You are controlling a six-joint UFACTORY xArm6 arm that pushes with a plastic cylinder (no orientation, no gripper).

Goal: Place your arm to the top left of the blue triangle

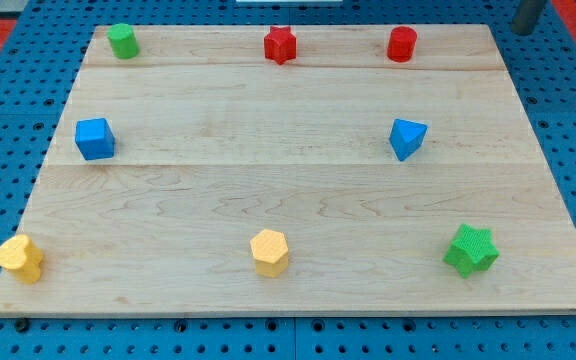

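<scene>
No brand, label or writing can be read anywhere in the camera view.

The blue triangle (408,137) lies on the right half of the wooden desk (268,190), about mid-height in the frame. One flat side faces the top of the frame and its sharp corner points toward the bottom; I cannot tell a clear long axis. It stands well apart from every other block.

Eight blocks sit on the desk. Two are blue: the triangle and a blue cube (94,138) at mid-left. Two are red: a red star (280,44) at top centre and a red cylinder (401,44) at top right, above the triangle. Two are green: a green cylinder (122,40) at top left and a green star (470,250) at lower right. Two are yellow: a yellow hexagon (269,251) at bottom centre and a yellow block (19,258) at lower left, whose shape I cannot make out.

A dark rod (528,15) enters at the top right corner of the frame, over the blue pegboard (568,120) beyond the desk's edge. My tip (521,31) is up and to the right of the triangle, far from it and touching no block. Nothing is held.
</scene>
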